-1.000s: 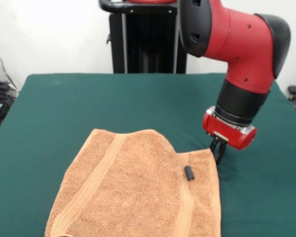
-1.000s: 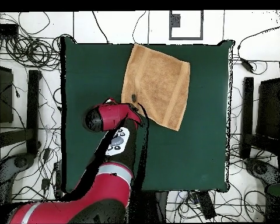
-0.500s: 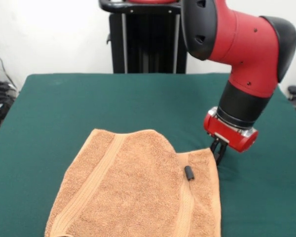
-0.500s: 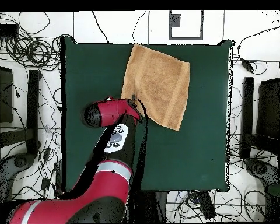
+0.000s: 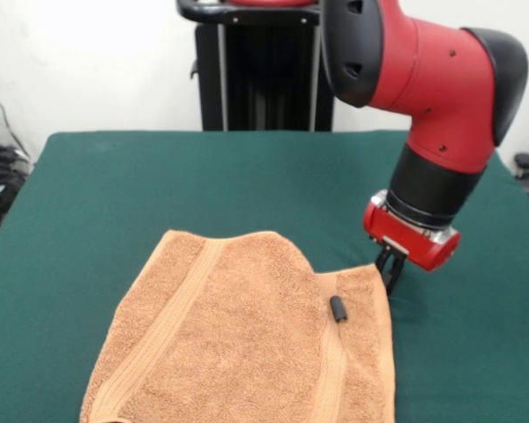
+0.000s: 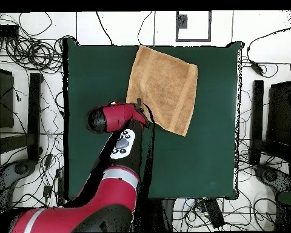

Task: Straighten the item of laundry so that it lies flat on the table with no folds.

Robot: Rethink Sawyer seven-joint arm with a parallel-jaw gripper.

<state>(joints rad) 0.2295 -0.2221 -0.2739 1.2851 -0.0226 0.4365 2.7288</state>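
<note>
Orange-tan terry towel (image 5: pixel 247 339) lies mostly spread on the dark green felt table (image 5: pixel 159 176), long axis skewed to the table edges, woven bands running lengthwise near two sides. Far corner folded under, rounded edge. Small black piece (image 5: pixel 338 308) on it. Gripper (image 5: pixel 389 275) at towel's corner; finger state can't tell.

Red arm (image 5: pixel 423 70) w/ black joint caps, black wrist, small dark tool (image 5: pixel 389 269).

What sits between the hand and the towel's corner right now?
Nothing that shows: in the front view the hand is down at the towel corner, with no gap visible. Only a small dark piece lies on the towel nearby.
</note>
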